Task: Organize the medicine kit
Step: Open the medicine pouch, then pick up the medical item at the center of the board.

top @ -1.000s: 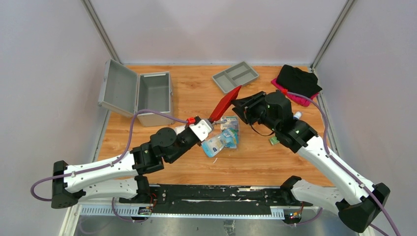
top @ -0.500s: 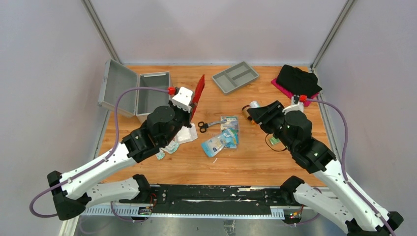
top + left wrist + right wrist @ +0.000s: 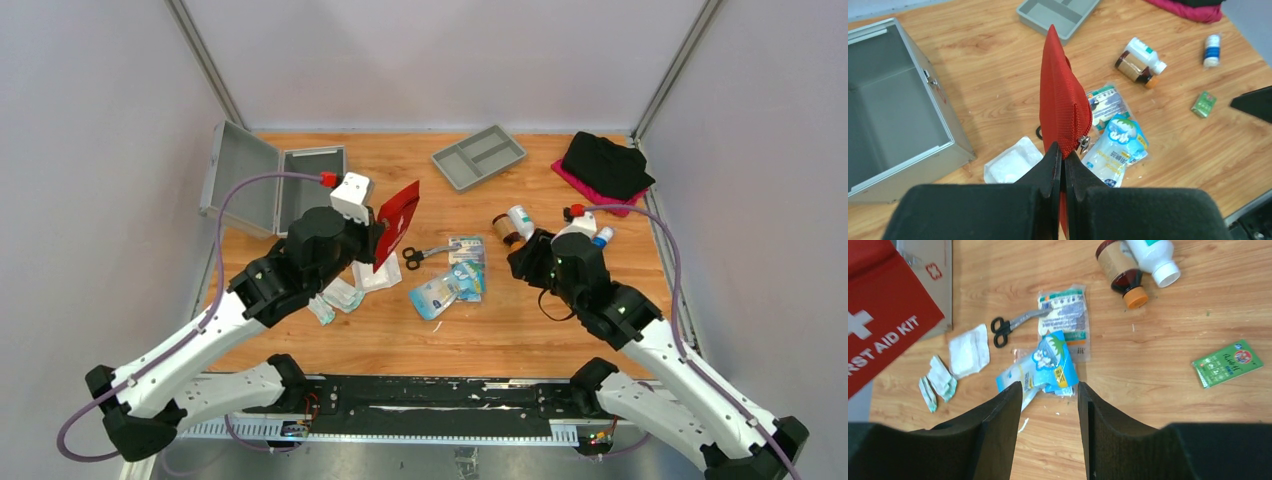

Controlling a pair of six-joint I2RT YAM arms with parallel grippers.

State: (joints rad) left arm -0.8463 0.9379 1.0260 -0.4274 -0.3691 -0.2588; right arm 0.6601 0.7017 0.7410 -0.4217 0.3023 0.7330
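Observation:
My left gripper is shut on the bottom edge of the red first aid kit pouch and holds it upright above the table, right of the open grey metal box. The pouch also shows in the top view and the right wrist view. My right gripper is open and empty, to the right of the blue packets. Scissors, white gauze pads, a brown bottle, a white bottle and a small green box lie loose on the wood.
A grey divided tray sits at the back centre. A black cloth on a pink one lies at the back right. A small white bottle with a blue band lies near the right edge. The grey box's lid stands open to the left.
My left gripper has carried the red pouch left, from table centre to beside the grey box. My right arm has pulled back from the pouch to the right and lower.

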